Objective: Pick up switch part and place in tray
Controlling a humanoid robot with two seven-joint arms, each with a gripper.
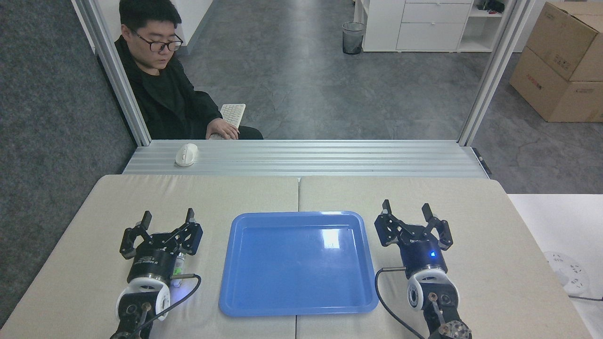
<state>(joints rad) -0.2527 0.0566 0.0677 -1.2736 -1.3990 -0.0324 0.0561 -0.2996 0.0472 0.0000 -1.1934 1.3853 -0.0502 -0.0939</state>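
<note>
Switch part (177, 269) lengthwise toward viewer

1 tray (245, 301) | 1 switch part (177, 268) | 2 end effectors: left (168, 217), right (406, 208) | 1 mouse (186, 154) | 1 keyboard (232, 114) | 1 person (160, 89)

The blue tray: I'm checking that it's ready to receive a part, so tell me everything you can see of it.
The blue tray is a large, shallow rectangle of glossy plastic with rounded corners and a raised rim. It lies flat on the beige padded table, straddling the seam between its two pads, between the left gripper and right gripper. Nothing lies in it; only a light reflection shows on its floor. Neither gripper touches it.
</note>
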